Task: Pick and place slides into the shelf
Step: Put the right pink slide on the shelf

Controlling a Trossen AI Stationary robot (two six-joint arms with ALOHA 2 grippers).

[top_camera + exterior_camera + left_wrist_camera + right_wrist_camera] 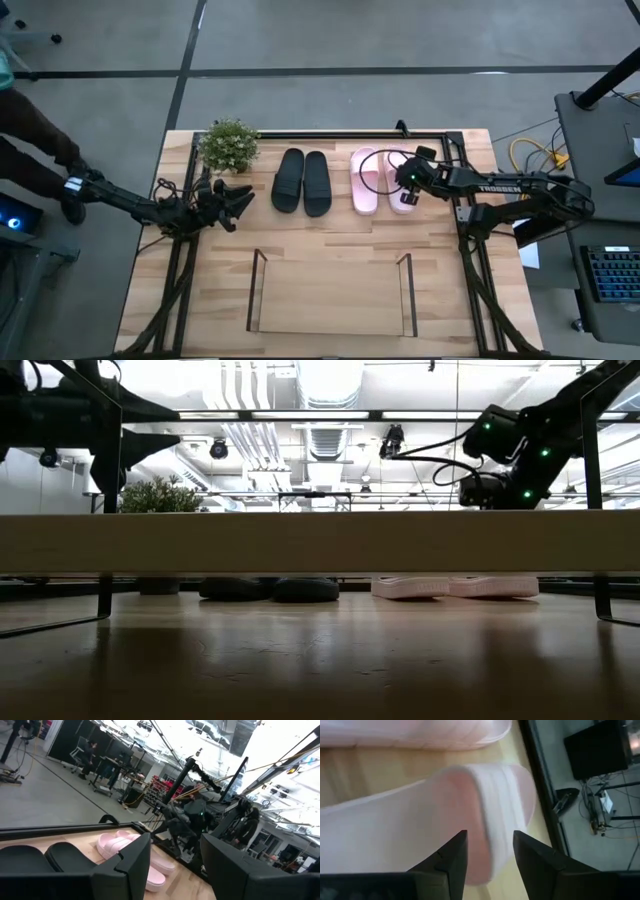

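**Pale pink slide right under my right fingers**

Light-wood tabletop point(330, 235) first; the shelf point(330, 300) sits empty on its near half, dark uprights at both ends; all four slides lie in a row along the far edge, well apart from it, the black pair point(301, 181) toward the potted plant point(229, 146), the pink pair beside them toward my right arm; every long axis runs near-to-far across the table. My right gripper point(489, 851) hangs over the outer pink slide point(445, 815), fingers apart and holding nothing; the slide lies just below them, and I judge they are spaced along its length, near the strap, not across its width. The inner pink slide point(364, 180) lies just beside it. My left gripper point(238, 201) waits by the plant, near the black pair, fingers apart and empty; for pink, my right arm is plainly nearer.
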